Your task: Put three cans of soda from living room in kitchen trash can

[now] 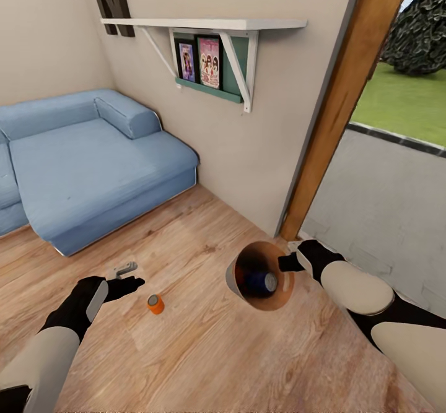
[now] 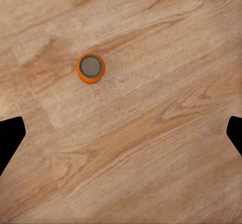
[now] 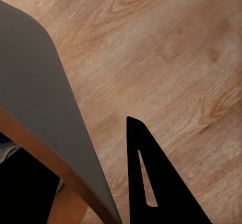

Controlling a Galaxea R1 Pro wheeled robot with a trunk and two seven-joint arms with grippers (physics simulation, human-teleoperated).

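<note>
An orange can of soda [image 1: 155,304] stands upright on the wood floor, its silvery top facing the left wrist camera [image 2: 91,68]. My left gripper [image 1: 127,278] hovers open just left of it and above the floor, its fingertips [image 2: 10,138] spread wide with nothing between them. The tash can [image 1: 238,277] is tilted with its mouth towards me, showing an orange-brown inside. A dark blue can of soda [image 1: 261,282] lies in it. My right gripper [image 1: 290,263] is shut on the rim, one black finger [image 3: 156,183] outside the grey wall [image 3: 40,93].
A blue sofa [image 1: 87,165] fills the left. A white wall shelf [image 1: 204,24] with framed pictures hangs ahead. A wood-framed glass door [image 1: 347,97] stands at right, with paving and grass beyond. Wood floor [image 1: 204,351] lies in front of me.
</note>
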